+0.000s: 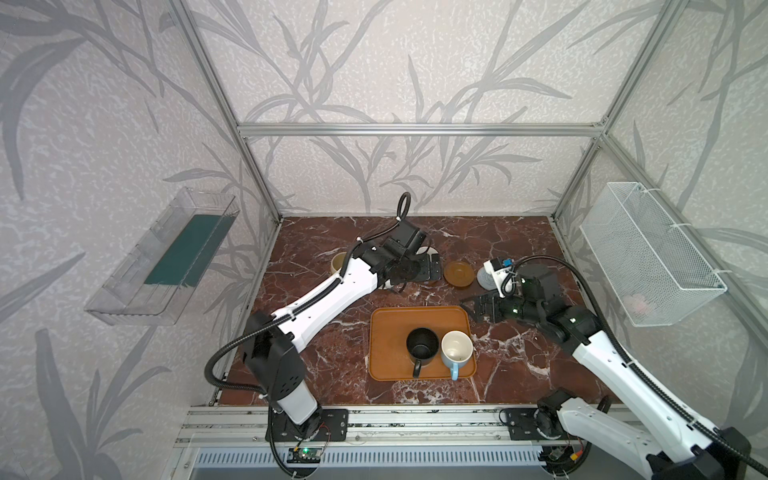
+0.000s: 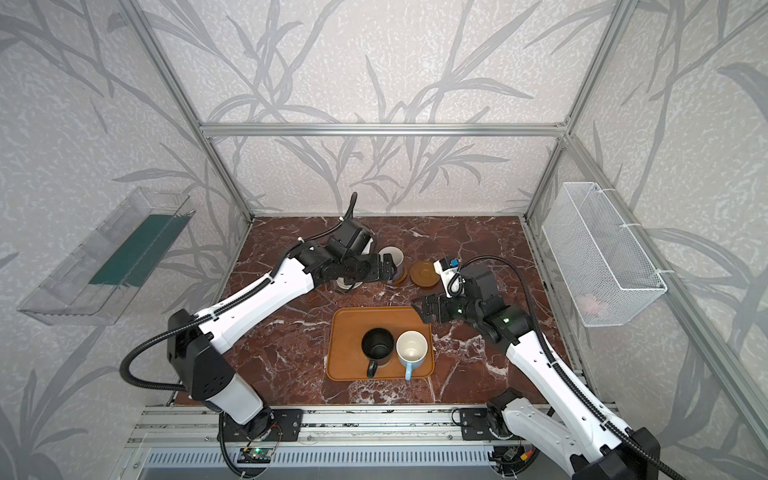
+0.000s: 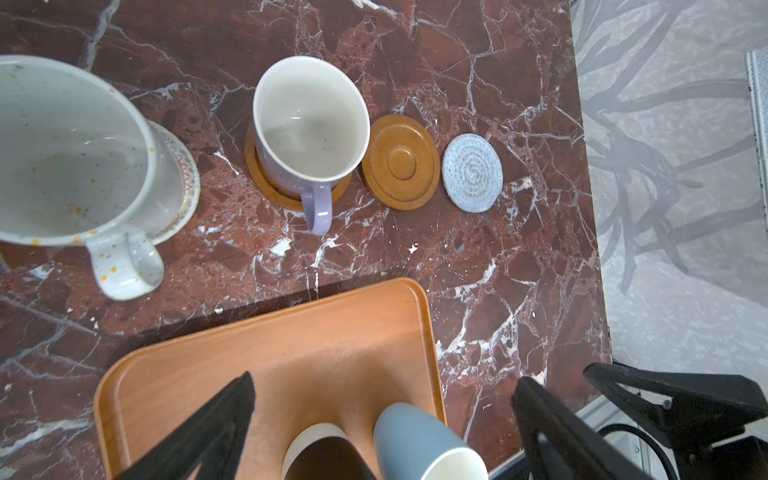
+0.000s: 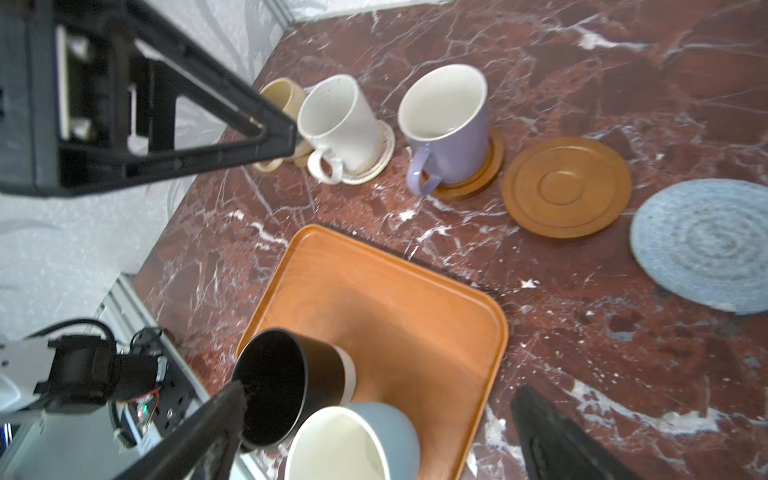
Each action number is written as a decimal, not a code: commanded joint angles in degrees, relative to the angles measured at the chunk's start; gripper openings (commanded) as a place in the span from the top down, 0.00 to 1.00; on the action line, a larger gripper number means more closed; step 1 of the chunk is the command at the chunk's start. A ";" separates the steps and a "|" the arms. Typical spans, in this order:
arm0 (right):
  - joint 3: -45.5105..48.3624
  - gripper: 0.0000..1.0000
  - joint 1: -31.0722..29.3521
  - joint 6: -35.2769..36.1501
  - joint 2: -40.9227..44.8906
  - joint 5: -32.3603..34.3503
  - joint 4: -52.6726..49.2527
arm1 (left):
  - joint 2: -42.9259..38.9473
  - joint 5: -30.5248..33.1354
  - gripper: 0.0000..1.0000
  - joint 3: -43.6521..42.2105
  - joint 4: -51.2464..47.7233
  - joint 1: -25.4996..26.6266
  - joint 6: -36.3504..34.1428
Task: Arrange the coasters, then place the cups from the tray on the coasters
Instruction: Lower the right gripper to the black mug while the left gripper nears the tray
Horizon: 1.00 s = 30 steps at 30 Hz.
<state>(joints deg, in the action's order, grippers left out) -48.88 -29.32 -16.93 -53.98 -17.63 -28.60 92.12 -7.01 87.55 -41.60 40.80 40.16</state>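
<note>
Red marble table holds the tray, where the black mug and light blue mug stand side by side, while the left end effector and right end effector gape empty; the ceramic is likely stiff, slick and breakable, best pinched across a rim wall.

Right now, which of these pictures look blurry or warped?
Right wrist view: the near black cup and blue cup are soft; left wrist view: the lavender cup is sharp, the white cup stretched at the edge; both top views: frame posts splay outward.
</note>
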 commanded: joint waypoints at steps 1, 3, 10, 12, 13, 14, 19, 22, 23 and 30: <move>-3.21 0.02 -7.75 1.01 0.81 9.90 -8.50 | -5.41 -0.55 0.01 -4.44 0.90 -0.60 -0.14; -3.74 0.03 -13.83 -0.13 0.46 14.95 -10.58 | -9.24 -0.87 0.01 -7.75 0.59 -1.05 -0.51; -6.33 0.10 -31.82 -5.02 -2.28 29.93 -16.42 | -19.91 -7.42 0.02 -19.31 1.12 -4.19 0.25; -5.75 0.15 -35.02 -7.08 -3.31 30.37 -15.31 | -22.18 -8.54 0.03 -22.41 1.04 -5.15 0.99; -5.58 0.18 -36.17 -7.94 -3.85 30.21 -14.58 | -22.96 -8.80 0.03 -23.47 0.85 -5.52 1.39; -5.44 0.20 -38.02 -8.76 -4.62 30.33 -13.85 | -23.78 -9.20 0.03 -24.83 0.84 -5.89 2.03; -5.61 0.31 -47.14 -10.87 -9.17 35.50 -11.23 | -26.51 -8.64 0.04 -30.78 0.64 -6.56 6.26; -5.94 0.37 -50.36 -11.53 -11.93 35.85 -9.57 | -26.22 -8.25 0.05 -32.47 -1.00 -7.11 8.00; -6.00 0.39 -51.22 -11.97 -12.71 35.86 -8.94 | -26.37 -8.33 0.05 -32.92 -1.19 -7.11 8.13; -6.36 0.46 -52.04 -15.28 -19.71 31.24 -5.96 | -31.35 -4.32 0.05 -37.24 0.09 -7.48 11.06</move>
<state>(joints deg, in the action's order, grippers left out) -53.58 -80.90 -29.89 -71.59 14.79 -35.99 63.46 -14.13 51.66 -41.54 33.89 48.69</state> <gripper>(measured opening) 0.548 0.949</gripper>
